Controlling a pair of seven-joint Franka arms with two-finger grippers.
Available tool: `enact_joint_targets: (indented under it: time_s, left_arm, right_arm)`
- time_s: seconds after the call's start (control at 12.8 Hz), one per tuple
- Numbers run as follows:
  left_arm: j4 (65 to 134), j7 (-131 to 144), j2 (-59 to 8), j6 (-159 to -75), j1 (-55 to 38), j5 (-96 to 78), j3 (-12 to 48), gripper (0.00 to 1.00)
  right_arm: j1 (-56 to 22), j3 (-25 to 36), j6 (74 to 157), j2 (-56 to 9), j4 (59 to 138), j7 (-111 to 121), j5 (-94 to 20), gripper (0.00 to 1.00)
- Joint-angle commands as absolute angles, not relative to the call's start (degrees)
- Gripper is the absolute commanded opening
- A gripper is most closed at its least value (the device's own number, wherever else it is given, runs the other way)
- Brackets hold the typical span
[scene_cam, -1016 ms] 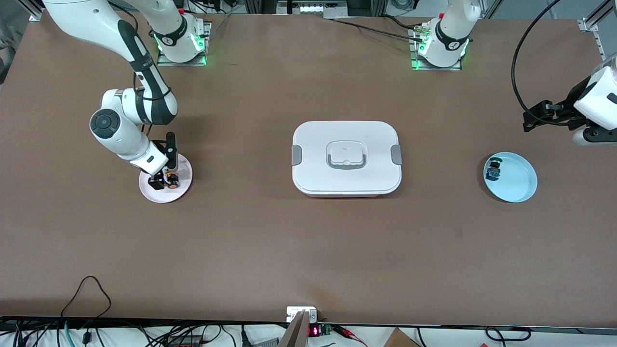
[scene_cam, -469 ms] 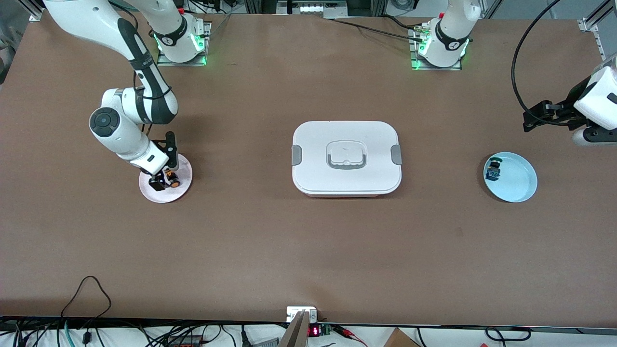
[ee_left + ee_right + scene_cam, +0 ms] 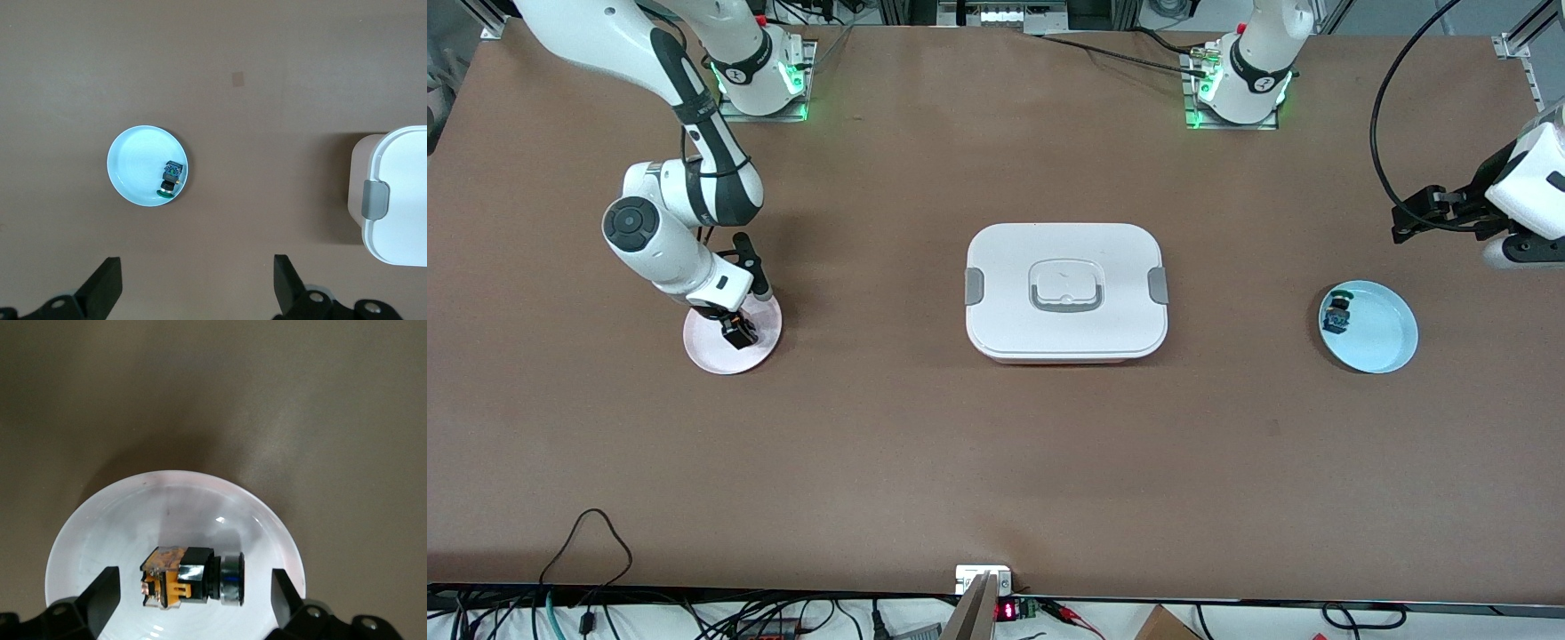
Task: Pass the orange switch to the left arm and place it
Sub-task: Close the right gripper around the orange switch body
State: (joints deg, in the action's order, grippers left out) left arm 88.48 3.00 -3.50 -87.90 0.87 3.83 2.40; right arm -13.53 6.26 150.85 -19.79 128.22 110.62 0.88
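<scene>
Orange switch (image 3: pixel 190 579) between spread right gripper (image 3: pixel 193 600) fingers, untouched.

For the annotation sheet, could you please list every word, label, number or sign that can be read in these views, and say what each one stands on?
No text can be read for certain.
Round black markings on the collars of both arm bases: too small to read.
Red lit digits on the small display at the table edge: too small to read.
Box, pink plate, blue plate, orange switch: no lettering visible.
</scene>
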Motion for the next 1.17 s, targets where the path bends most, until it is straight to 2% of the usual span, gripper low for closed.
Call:
enact_joint_targets:
  time_s: [0.0,0.86,1.09]
  left_arm:
    - [86.9,3.1,-4.2,-87.2,1.2,2.6,2.5,1.00]
    - [86.8,3.1,-4.2,-87.0,1.2,2.6,2.5,1.00]
    - [86.8,3.1,-4.2,-87.0,1.1,2.6,2.5,1.00]
  right_arm:
    - [-12.5,6.1,152.7,-19.1,129.0,117.3,0.5,1.00]
    - [-10.6,5.1,153.2,-21.0,129.0,119.4,-5.1,1.00]
    - [-10.6,5.0,153.2,-22.3,128.8,127.3,-14.2,1.00]
